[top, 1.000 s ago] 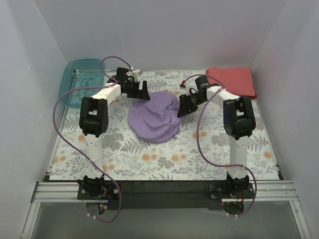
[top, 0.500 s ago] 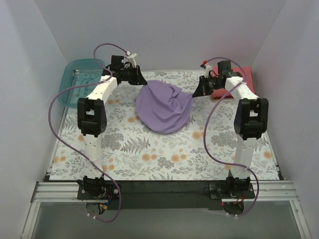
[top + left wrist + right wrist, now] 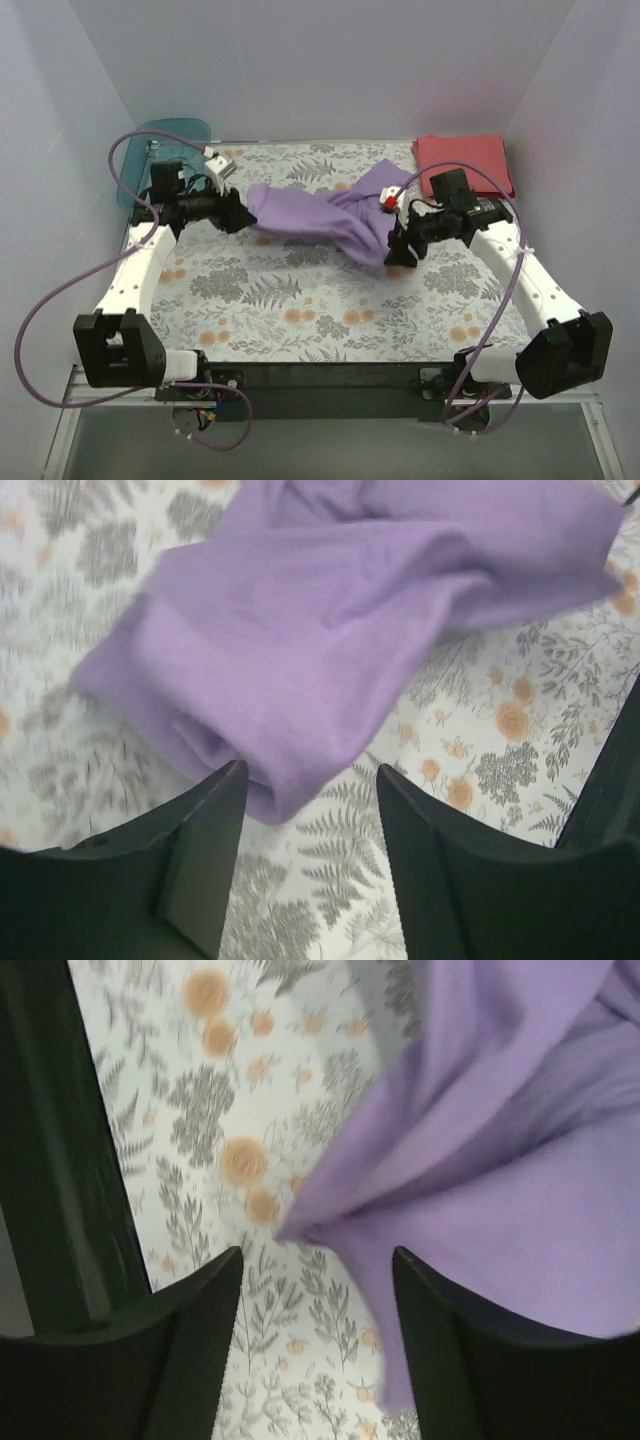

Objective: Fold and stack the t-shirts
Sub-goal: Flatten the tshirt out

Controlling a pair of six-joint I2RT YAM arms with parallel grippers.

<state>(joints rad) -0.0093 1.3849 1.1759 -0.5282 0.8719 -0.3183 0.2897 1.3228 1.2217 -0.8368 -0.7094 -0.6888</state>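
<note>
The lavender-purple t-shirt [image 3: 320, 215] is in the air, stretched left to right over the middle of the floral mat. My left gripper [image 3: 232, 212] is at its left end, jaws open; in the left wrist view a bunched fold of the shirt [image 3: 330, 620] hangs just ahead of the open gripper [image 3: 310, 780], not pinched. My right gripper [image 3: 398, 245] is at the shirt's right end, also open; the right wrist view shows the gripper [image 3: 318, 1260] apart over the mat with the shirt's edge [image 3: 500, 1160] beside it. The coral-red t-shirt [image 3: 465, 160] lies folded at the back right.
A teal translucent bin [image 3: 160, 150] stands at the back left corner. White walls close in the mat [image 3: 300, 310] on three sides. Purple cables loop from both arms.
Both arms swung from the back of the mat toward the front and outward. The purple shirt went from a hanging bunch to a band stretched between the grippers, which now stand open.
</note>
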